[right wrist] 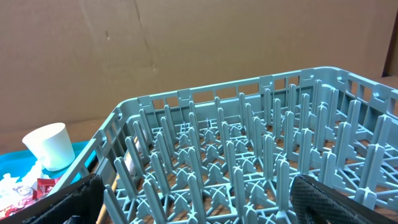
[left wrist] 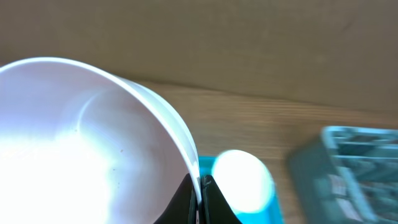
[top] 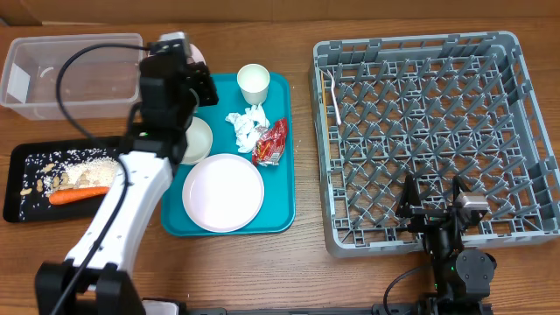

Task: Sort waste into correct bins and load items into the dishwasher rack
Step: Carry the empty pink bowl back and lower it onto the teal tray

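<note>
My left gripper [top: 178, 51] is shut on the rim of a small white bowl [left wrist: 74, 137], held up over the far left corner of the teal tray [top: 284, 206]; the fingers [left wrist: 200, 196] pinch the rim. A second white bowl [top: 198, 140] sits on the tray, partly under my arm. The plate [top: 223, 191], cup [top: 253, 83], crumpled tissue [top: 248, 125] and red wrapper [top: 271, 142] lie on the tray. The black tray [top: 17, 175] holds the carrot stick [top: 79, 194], nuts and rice. The clear tub [top: 70, 70] stands behind it. My right gripper [top: 437, 214] is open over the grey rack's [top: 429, 131] front edge.
A thin utensil [top: 332, 96] lies inside the rack at its left wall. The right wrist view shows the rack pegs [right wrist: 249, 155] between its fingers [right wrist: 199, 205], with the cup [right wrist: 48, 146] and wrapper [right wrist: 43, 186] at far left. A cardboard wall stands behind the table.
</note>
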`<move>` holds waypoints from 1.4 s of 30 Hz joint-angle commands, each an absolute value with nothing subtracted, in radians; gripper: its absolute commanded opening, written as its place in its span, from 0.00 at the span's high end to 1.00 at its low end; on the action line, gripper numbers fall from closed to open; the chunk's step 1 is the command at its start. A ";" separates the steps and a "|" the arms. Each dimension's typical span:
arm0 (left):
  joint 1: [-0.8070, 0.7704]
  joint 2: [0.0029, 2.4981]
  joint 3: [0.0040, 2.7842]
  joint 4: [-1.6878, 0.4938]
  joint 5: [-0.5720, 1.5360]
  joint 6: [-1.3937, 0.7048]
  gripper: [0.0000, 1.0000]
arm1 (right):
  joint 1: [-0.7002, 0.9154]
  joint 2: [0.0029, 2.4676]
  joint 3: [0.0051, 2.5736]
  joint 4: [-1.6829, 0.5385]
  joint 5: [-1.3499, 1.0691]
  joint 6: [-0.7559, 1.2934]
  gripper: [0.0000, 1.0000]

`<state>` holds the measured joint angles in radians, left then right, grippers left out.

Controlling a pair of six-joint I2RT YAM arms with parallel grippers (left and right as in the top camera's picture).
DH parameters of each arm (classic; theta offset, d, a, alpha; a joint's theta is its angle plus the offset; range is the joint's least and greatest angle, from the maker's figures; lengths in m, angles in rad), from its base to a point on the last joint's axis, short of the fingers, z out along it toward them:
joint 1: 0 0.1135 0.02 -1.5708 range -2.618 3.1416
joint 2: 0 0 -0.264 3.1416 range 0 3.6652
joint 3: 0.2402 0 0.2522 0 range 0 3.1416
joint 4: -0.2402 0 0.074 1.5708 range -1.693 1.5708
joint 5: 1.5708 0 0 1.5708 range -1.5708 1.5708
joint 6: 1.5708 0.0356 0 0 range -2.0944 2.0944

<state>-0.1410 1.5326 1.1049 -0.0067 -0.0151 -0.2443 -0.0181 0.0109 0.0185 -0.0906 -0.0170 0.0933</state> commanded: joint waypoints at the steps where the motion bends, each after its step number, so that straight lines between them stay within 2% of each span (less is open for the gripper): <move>1: -0.173 1.614 1.108 0.036 -0.213 -0.026 0.93 | -0.020 0.003 0.008 -0.084 -0.004 0.098 0.00; 21: -0.176 1.853 1.108 0.113 -0.212 -0.022 0.93 | -0.020 0.003 0.008 -0.084 -0.004 0.099 0.00; 34: -0.176 1.877 1.108 0.088 -0.214 -0.022 0.89 | -0.020 0.003 0.008 -0.084 -0.004 0.098 0.00; 42: -0.176 1.877 1.108 0.091 -0.231 -0.022 0.80 | -0.020 0.003 0.008 -0.084 -0.004 0.099 0.00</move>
<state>-0.1726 1.8614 1.1046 0.0826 -0.2005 -0.0410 -0.0181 0.0109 0.0185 -0.0898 -0.0174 0.0933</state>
